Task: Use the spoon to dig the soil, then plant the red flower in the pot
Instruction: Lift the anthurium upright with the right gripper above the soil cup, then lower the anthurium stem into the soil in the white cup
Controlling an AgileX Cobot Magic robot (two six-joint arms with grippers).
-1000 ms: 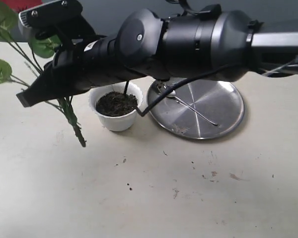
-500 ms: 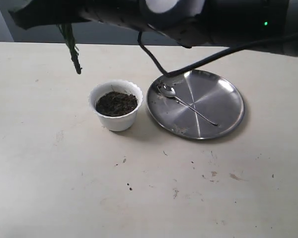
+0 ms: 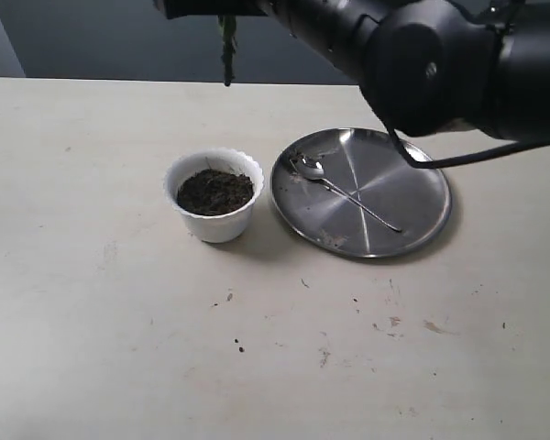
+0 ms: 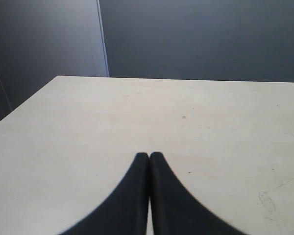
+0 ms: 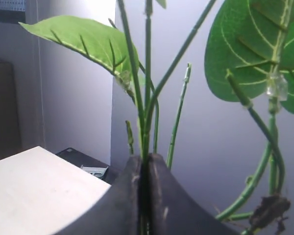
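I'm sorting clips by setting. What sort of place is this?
Likely an indoor robot test bench: a pale tabletop, a plain dark wall behind it, and a black robot arm reaching over the table.

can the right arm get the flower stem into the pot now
Probably yes: the right gripper is shut on the red flower, its stem hangs clear of the pot, and nothing covers the soil.

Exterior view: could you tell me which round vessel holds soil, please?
The small white scalloped pot holds dark crumbly soil; the flat round steel plate carries a slim steel spoon.
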